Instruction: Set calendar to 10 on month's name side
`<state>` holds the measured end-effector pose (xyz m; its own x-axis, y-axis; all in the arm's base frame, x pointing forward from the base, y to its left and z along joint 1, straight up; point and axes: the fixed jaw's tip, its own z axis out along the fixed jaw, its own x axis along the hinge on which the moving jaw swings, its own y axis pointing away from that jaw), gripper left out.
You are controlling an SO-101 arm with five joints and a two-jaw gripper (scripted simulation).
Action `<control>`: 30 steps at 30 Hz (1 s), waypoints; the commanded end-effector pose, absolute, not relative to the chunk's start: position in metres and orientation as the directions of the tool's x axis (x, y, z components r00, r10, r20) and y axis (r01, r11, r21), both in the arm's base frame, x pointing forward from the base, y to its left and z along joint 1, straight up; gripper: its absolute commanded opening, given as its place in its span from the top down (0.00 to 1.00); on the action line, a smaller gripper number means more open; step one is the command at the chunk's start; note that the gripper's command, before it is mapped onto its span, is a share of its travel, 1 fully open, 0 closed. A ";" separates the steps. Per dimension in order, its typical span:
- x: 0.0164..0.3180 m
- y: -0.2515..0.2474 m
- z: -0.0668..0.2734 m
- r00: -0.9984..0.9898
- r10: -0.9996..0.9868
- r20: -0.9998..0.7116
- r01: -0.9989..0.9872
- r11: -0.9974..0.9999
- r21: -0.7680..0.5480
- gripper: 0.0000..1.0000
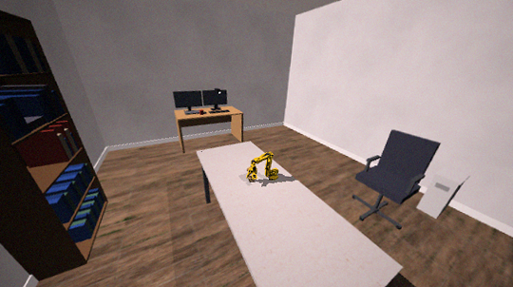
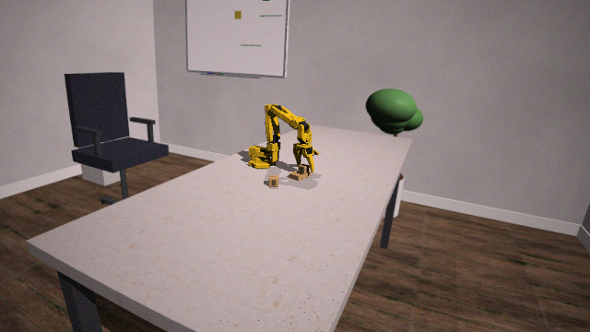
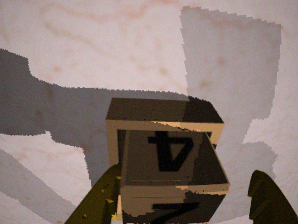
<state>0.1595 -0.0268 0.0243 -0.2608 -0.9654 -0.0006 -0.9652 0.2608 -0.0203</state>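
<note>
A wooden cube (image 2: 274,183) lies on the table beside the tray, an 8 on the side facing the exterior camera. The small wooden tray (image 2: 296,176) (image 3: 162,110) is on the table under my gripper. A second wooden cube (image 3: 137,162) is at the tray, showing a 4 and, below it, another digit cut by shadow and the frame edge. My gripper (image 2: 304,168) (image 3: 186,173) is open around this cube. One finger is close against its left side; the other stands clear on the right. Whether the cube is flat on the tray's floor cannot be told.
The arm's yellow base (image 2: 259,161) stands near the table's edge, behind the loose cube in the exterior view. The white table (image 1: 295,234) (image 2: 207,231) carries all of this. An office chair (image 1: 394,168) (image 2: 103,124) stands off the table.
</note>
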 end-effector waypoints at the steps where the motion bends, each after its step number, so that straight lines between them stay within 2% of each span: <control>1: 0.161 -0.028 0.025 -0.278 -0.960 -0.004 -0.960 0.278 -0.034 0.64; 8: 0.162 -0.028 0.030 -0.278 -0.960 -0.004 -0.960 0.278 -0.034 0.64; 30: 0.159 -0.027 0.085 -0.278 -0.960 -0.004 -0.960 0.278 -0.034 0.64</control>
<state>0.1530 -0.0256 0.0719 -0.2610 -0.9653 0.0040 -0.9650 0.2610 0.0271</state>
